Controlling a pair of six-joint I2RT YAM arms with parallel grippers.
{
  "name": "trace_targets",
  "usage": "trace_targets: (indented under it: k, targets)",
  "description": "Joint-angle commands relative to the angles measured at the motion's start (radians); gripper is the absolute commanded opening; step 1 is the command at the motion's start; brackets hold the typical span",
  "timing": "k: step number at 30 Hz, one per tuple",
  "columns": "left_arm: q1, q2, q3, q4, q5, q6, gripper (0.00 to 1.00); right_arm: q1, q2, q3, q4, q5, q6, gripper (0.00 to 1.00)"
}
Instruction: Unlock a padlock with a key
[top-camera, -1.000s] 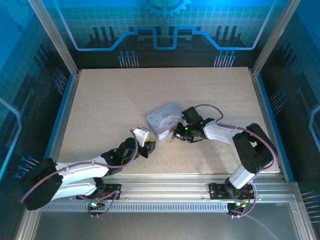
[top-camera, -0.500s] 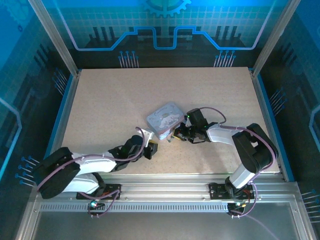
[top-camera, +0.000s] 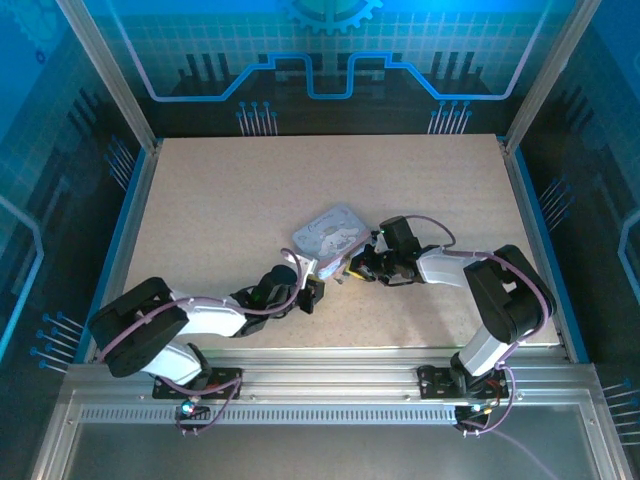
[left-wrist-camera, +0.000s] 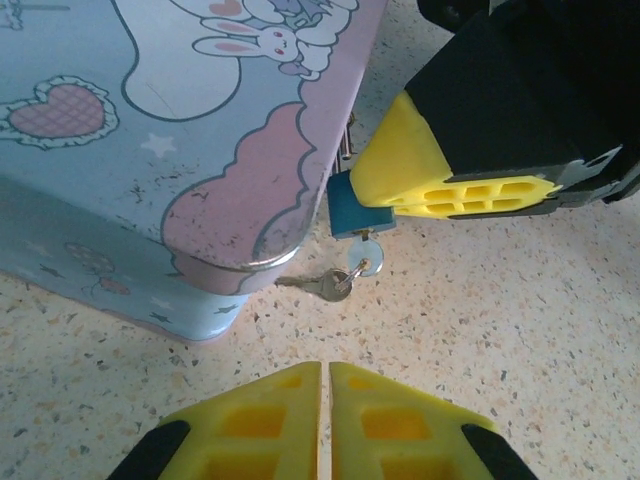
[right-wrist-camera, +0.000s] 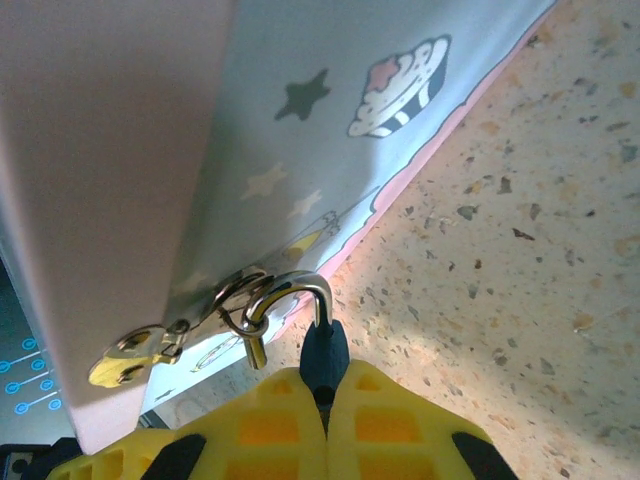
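- One arm's right gripper (right-wrist-camera: 327, 388) pinches the padlock (right-wrist-camera: 324, 357); the left gripper (left-wrist-camera: 325, 372) is pressed together and empty.
- The key (left-wrist-camera: 322, 286) lies just ahead of the left gripper, with its long axis crosswise.

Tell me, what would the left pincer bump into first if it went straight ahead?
Probably the little key, just ahead of the left pincer; the blue padlock sits right behind it. Height is hard to judge.
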Motion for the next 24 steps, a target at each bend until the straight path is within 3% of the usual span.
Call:
trace_targets:
  k: [1, 5, 15, 24]
  targets:
    - [0.015, 0.028, 0.018, 0.067, 0.021, -0.029, 0.10, -0.020, -0.007, 0.020, -0.136, 0.062, -0.007, 0.00]
    - [0.023, 0.045, 0.014, 0.093, 0.029, -0.033, 0.09, -0.012, -0.036, 0.070, -0.291, 0.152, -0.024, 0.00]
    - [0.025, 0.058, 0.011, 0.116, 0.035, -0.029, 0.08, 0.037, -0.059, 0.164, -0.411, 0.240, -0.008, 0.00]
    - [0.027, 0.033, -0.016, 0.122, 0.033, -0.025, 0.08, 0.076, -0.050, 0.165, -0.385, 0.317, 0.077, 0.00]
